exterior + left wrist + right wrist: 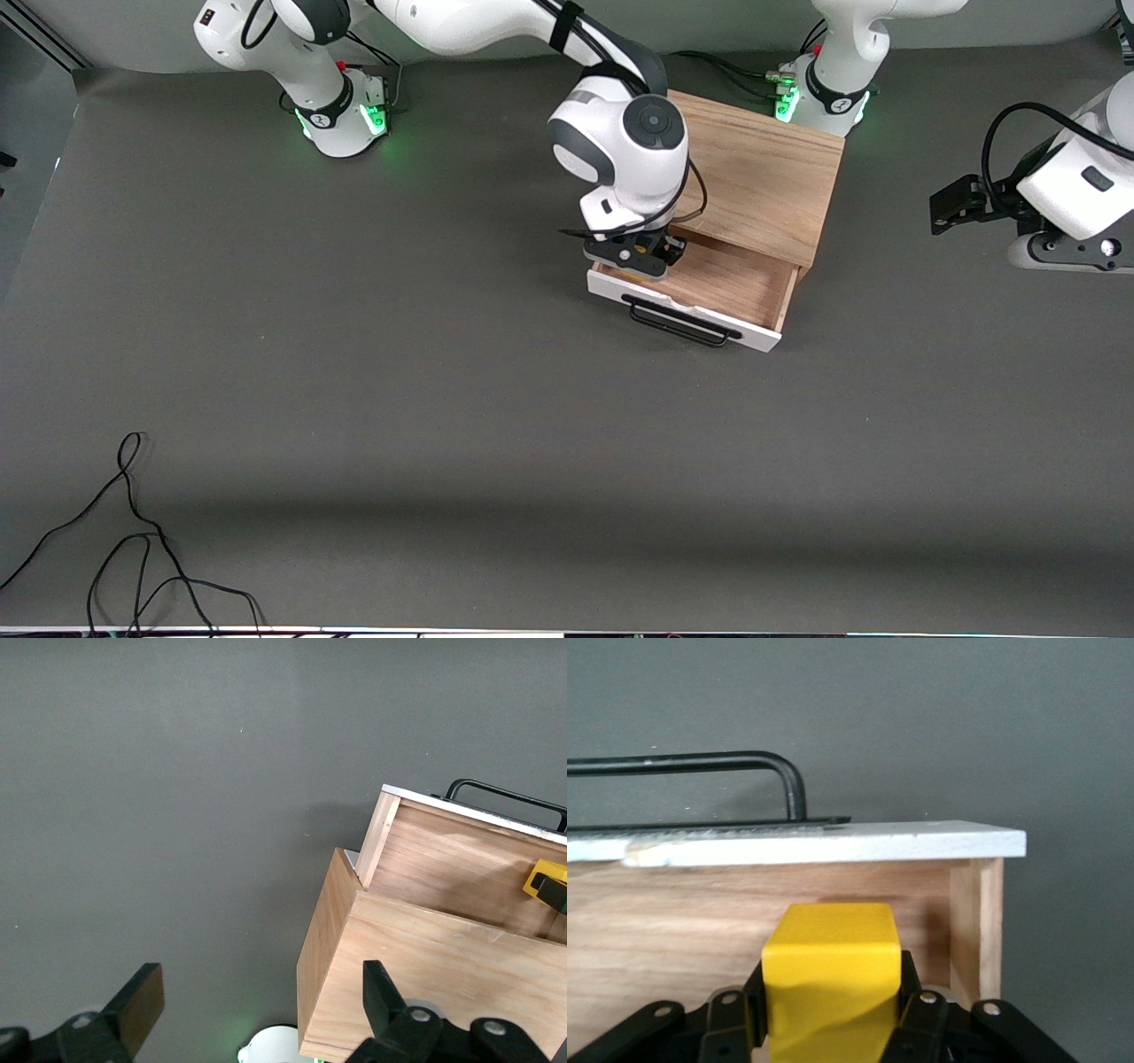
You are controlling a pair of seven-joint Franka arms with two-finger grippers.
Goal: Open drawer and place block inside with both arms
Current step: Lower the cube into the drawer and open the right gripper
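The drawer (709, 283) stands pulled out of the light oak box (762, 168), its white front and black bar handle (680, 323) toward the front camera. My right gripper (651, 252) reaches down into the drawer at its corner toward the right arm's end. It is shut on the yellow block (831, 974), close to the white front (797, 843). The left wrist view shows the block (544, 878) low inside the drawer. I cannot tell whether it touches the floor. My left gripper (261, 985) hangs open and empty over the table beside the box, toward the left arm's end.
A loose black cable (133, 532) lies on the grey table near the front camera, toward the right arm's end. The two green-lit arm bases (350, 115) (819, 93) stand along the table's edge farthest from the front camera, one close to the box.
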